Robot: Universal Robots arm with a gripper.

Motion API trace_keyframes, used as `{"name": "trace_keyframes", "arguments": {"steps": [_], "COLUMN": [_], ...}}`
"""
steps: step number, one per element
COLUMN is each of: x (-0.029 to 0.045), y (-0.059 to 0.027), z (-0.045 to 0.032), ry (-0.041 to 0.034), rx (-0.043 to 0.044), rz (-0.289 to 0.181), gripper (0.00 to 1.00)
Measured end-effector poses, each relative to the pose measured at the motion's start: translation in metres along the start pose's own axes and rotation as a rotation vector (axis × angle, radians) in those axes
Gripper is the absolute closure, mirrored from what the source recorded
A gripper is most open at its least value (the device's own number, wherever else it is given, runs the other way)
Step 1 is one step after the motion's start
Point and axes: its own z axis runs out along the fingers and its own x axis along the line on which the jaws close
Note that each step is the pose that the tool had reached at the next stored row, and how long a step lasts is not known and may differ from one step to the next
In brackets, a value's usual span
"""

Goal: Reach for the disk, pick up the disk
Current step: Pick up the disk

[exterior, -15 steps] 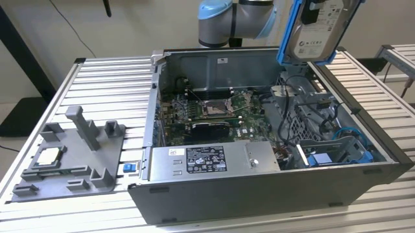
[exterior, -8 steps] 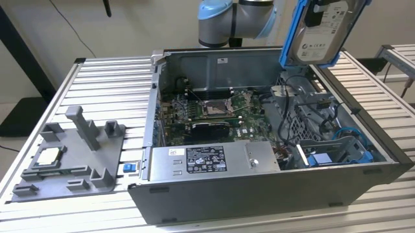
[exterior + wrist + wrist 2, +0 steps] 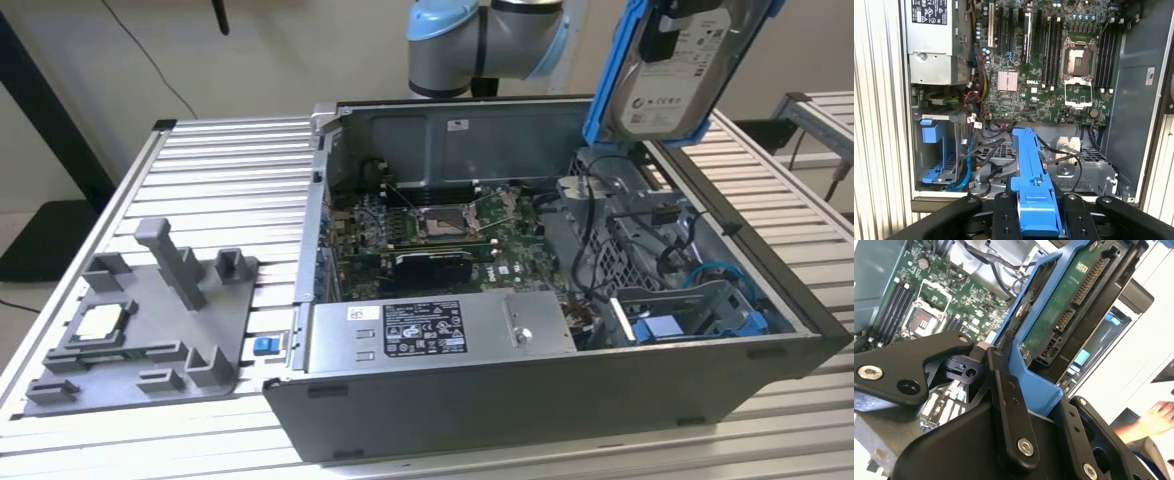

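Note:
The disk hangs upright above the far right corner of the open computer case, its silver face and white label turned toward the exterior view. A blue frame runs round its edges. My gripper is shut on it from above. In the second wrist view the disk shows its green circuit board, with a black finger pressed against the blue frame. In the first wrist view the disk's blue edge stands between my gripper's two black fingers, high over the case interior.
Inside the case lie the motherboard, a grey power supply box and a blue drive bay with loose cables. A grey fixture holding a small square chip sits on the slatted table at the exterior view's left. A person's hand is nearby.

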Motion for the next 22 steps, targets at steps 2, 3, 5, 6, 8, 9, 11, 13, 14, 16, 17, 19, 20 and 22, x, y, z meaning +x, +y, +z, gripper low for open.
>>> {"name": "trace_keyframes", "arguments": {"steps": [2, 3, 5, 6, 8, 9, 11, 13, 14, 16, 17, 19, 20, 22], "x": [0.0040, 0.0061, 0.0108, 0.0131, 0.0174, 0.0195, 0.0237, 0.0277, 0.0299, 0.0342, 0.0362, 0.0403, 0.0426, 0.0464], "y": [-0.0013, -0.0019, -0.0029, -0.0034, -0.0044, -0.0049, -0.0058, -0.0066, -0.0069, -0.0072, -0.0072, -0.0072, -0.0071, -0.0071], "z": [0.0000, 0.0000, 0.0000, 0.0000, -0.0001, -0.0001, -0.0001, -0.0002, -0.0002, -0.0003, -0.0004, -0.0006, -0.0007, -0.0008], "ry": [0.0000, 0.0000, -0.0001, -0.0001, -0.0001, -0.0001, -0.0001, -0.0001, -0.0001, -0.0002, -0.0001, -0.0001, -0.0002, -0.0002], "rx": [-0.0011, -0.0016, -0.0026, -0.0031, -0.0040, -0.0044, -0.0052, -0.0060, -0.0063, -0.0066, -0.0067, -0.0068, -0.0068, -0.0069], "rz": [0.000, 0.000, 0.000, 0.000, 0.000, 0.000, 0.000, 0.000, 0.000, 0.000, 0.000, 0.000, 0.000, 0.000], "gripper": [1.00, 1.00, 1.00, 1.00, 1.00, 1.00, 1.00, 1.00, 1.00, 1.00, 1.00, 1.00, 1.00, 1.00]}}
